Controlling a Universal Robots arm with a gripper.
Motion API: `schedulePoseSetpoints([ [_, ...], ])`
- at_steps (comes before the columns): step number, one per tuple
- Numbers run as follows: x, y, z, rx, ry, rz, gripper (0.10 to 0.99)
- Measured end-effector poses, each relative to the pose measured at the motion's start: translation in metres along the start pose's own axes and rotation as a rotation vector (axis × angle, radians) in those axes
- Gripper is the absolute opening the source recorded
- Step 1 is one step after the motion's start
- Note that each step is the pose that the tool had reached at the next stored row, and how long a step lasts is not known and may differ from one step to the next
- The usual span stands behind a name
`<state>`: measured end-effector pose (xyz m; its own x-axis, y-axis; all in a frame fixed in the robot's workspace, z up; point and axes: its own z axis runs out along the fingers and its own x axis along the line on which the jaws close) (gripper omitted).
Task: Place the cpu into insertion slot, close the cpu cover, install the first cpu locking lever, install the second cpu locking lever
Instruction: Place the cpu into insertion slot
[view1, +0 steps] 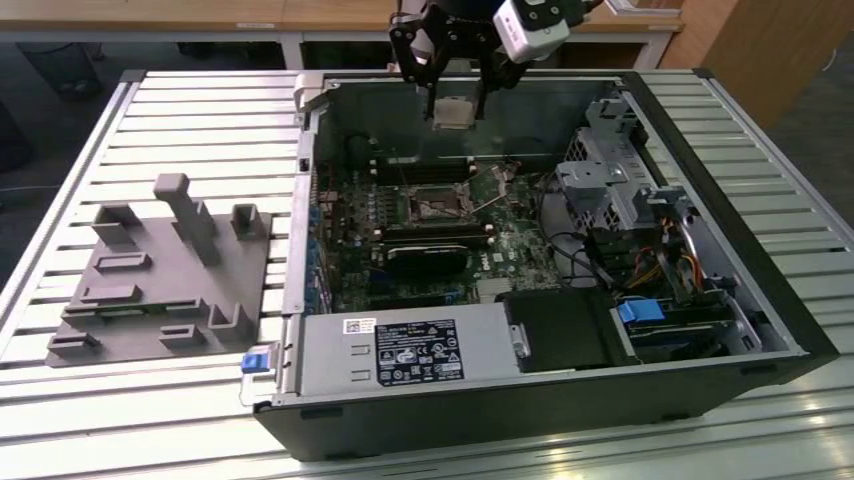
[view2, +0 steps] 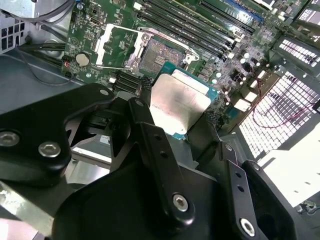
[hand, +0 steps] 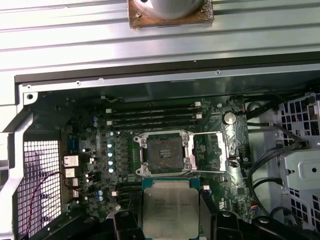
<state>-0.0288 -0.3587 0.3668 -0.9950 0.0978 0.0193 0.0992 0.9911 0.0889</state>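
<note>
Black fingers (view2: 150, 135) of the claw (view2: 176, 117) clamp the cpu (view2: 177, 102) by two opposite edges, silvery top facing the wrist cameras. In the exterior view, claw and chip hang over the far side of the open computer case (view1: 727, 190) on the desk (view1: 200, 120). Beneath and apart from the chip, the insertion slot (hand: 164, 154) lies bare, with the cpu cover (hand: 212, 150) swung open beside it.

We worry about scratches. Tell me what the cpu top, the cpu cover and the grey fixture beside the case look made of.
The cpu top: silvery-grey metal with a dull, soft sheen, set on a green board edge. The cpu cover: thin bright metal frame that glints, probably steel. The grey fixture: matte, uniform grey with no shine, likely plastic, though the look leaves that open.
</note>
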Motion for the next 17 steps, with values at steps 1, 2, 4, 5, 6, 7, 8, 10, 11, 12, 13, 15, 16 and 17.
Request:
schedulePoseSetpoints([
  [1, 0.0000, 0.0000, 0.0000, 0.000, -0.0001, 0.002, 0.541],
  [2, 0.0000, 0.0000, 0.0000, 0.000, -0.0003, 0.003, 0.541],
  [4, 0.0000, 0.0000, 0.0000, 0.000, -0.0006, 0.007, 0.541],
  [5, 0.0000, 0.0000, 0.0000, 0.000, -0.0007, 0.008, 0.541],
  [6, 0.0000, 0.0000, 0.0000, 0.000, -0.0009, 0.010, 0.541],
  [7, 0.0000, 0.0000, 0.0000, 0.000, -0.0010, 0.012, 0.541],
  [8, 0.0000, 0.0000, 0.0000, 0.000, -0.0012, 0.013, 0.541],
  [10, 0.0000, 0.0000, 0.0000, 0.000, -0.0015, 0.017, 0.541],
  [11, 0.0000, 0.0000, 0.0000, 0.000, -0.0016, 0.018, 0.541],
  [12, 0.0000, 0.0000, 0.0000, 0.000, -0.0018, 0.020, 0.541],
  [13, 0.0000, 0.0000, 0.0000, 0.000, -0.0019, 0.022, 0.541],
  [15, 0.0000, 0.0000, 0.0000, 0.000, -0.0022, 0.025, 0.541],
  [16, 0.0000, 0.0000, 0.0000, -0.001, -0.0024, 0.027, 0.541],
  [17, 0.0000, 0.0000, 0.0000, -0.001, -0.0025, 0.028, 0.541],
])
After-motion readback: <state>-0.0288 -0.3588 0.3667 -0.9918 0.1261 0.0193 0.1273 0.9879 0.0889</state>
